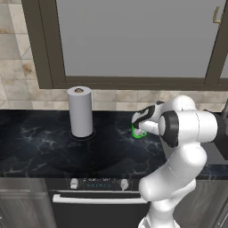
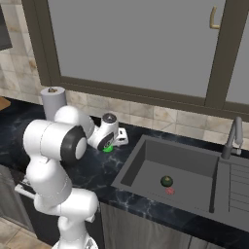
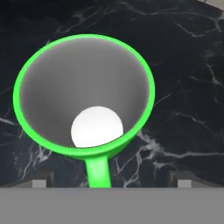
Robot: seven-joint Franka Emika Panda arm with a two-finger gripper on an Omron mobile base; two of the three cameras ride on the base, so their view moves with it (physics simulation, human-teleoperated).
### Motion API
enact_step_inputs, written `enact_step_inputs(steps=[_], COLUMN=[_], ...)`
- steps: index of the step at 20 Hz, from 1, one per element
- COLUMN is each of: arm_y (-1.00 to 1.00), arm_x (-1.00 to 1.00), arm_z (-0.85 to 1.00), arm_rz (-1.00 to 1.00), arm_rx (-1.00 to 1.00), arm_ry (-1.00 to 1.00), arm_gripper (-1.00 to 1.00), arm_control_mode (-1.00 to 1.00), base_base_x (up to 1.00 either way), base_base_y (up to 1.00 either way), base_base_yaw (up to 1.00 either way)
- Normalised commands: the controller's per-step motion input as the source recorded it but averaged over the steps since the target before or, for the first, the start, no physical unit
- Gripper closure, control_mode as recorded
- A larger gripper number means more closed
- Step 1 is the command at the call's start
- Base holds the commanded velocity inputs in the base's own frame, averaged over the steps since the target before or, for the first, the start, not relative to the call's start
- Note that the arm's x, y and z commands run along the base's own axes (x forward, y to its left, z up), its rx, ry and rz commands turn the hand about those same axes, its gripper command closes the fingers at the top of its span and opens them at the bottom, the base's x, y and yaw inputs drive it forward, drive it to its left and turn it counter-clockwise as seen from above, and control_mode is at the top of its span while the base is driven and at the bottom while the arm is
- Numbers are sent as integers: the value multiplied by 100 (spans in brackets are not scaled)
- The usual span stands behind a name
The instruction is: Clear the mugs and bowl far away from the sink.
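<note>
Mug: seen from above on the dark marble counter, handle pointing between the fingers.
Gripper: held over the mug, fingers spread wide, nothing pinched.

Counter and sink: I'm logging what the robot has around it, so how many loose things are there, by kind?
Green mug: 1
Paper-towel roll: 1
Small round items in the sink: 2, one dark green, one reddish
Wooden board: 1
Total: 5
</note>
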Motion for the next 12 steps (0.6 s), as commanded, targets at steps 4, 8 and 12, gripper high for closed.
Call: enact_step_inputs(steps=[4,8,12], arm_y=[0,10,4], arm_x=[12,16,8], arm_z=[-18,-20,-11], arm_rz=[0,0,0], arm_rx=[1,0,0], arm_ry=[0,0,0], arm_gripper=[-100,100,100], arm_control_mode=[-100,-100,-100], base_base_x=[0,0,0], base_base_y=[0,0,0], base_base_yaw=[0,0,0])
